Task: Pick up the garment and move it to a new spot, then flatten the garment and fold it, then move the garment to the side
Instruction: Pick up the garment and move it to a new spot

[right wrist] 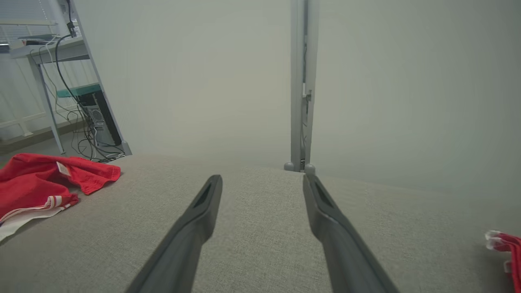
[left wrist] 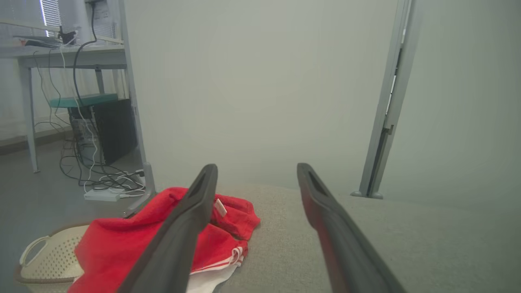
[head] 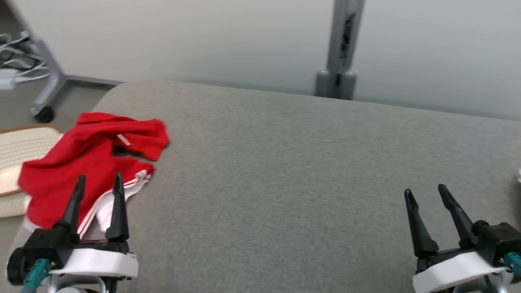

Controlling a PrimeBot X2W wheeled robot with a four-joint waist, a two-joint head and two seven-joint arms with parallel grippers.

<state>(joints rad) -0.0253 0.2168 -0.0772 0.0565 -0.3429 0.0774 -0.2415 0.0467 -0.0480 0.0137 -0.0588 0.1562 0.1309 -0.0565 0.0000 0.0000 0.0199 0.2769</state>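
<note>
The garment [head: 81, 162] is a crumpled red piece with white stripes along one hem [head: 134, 183] and a small white tag [head: 123, 139]. It lies at about 9 o'clock on the grey surface [head: 285, 183], bunched right at that edge. Its far left part seems to spill past the edge toward the cream basket [head: 20, 146] further out at 9 o'clock.

Expect it to be light, soft and limp. It will sag and drag when lifted from one point, and a shallow pinch may catch only the top layer. Take it where the cloth is doubled: the striped hem nearest you, or the thick fold by the tag. Two separated holds would help it hang open for flattening.

Your left claw [head: 99, 177] is at 7 o'clock, fingers spread wide with nothing between them and tips over the garment's near side. They do not touch the cloth.

Your right claw [head: 424, 189] is at 5 o'clock, also wide open and empty, well apart from the garment over bare surface.

Another bit of red-and-white cloth [right wrist: 508, 248] lies off near 3 o'clock. The middle of the surface looks like the natural new spot.
</note>
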